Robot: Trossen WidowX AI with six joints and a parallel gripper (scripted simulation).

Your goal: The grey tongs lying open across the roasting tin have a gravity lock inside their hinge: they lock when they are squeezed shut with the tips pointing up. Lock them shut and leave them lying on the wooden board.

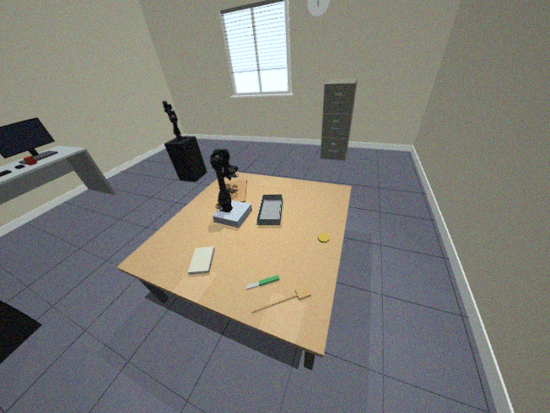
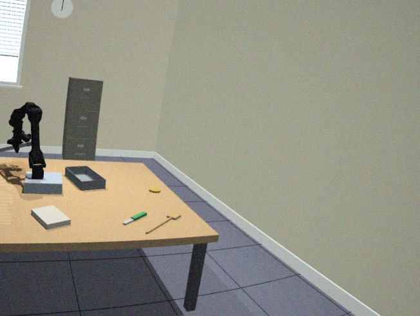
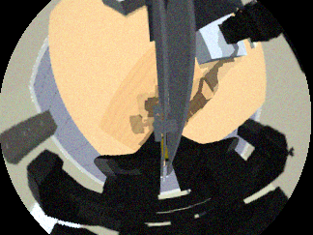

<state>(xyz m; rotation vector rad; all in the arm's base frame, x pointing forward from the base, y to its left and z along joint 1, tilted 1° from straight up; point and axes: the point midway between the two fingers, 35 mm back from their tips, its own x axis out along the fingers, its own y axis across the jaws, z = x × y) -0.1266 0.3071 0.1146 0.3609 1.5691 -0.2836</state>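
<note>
My gripper (image 2: 17,148) (image 3: 160,129) is shut on the grey tongs (image 2: 4,148) (image 3: 181,72) and holds them in the air above the back left of the table. In the wrist view the tongs run up and down through the middle, their two arms close together; whether the lock has caught cannot be seen. In the exterior view they lie nearly level, cut off by the left edge. The wooden board (image 1: 242,195) (image 3: 121,110) lies on the table below, partly hidden behind the arm in the top view. The roasting tin (image 1: 268,221) (image 2: 95,185) stands beside the arm's base, without the tongs.
The arm's pale base block (image 1: 229,218) (image 2: 43,187) stands between the board and a white book-like block (image 1: 201,260) (image 2: 51,215). A green-handled knife (image 1: 268,280) (image 2: 138,215), a wooden spatula (image 1: 303,293) (image 2: 174,216) and a yellow disc (image 1: 323,238) (image 2: 154,189) lie farther off.
</note>
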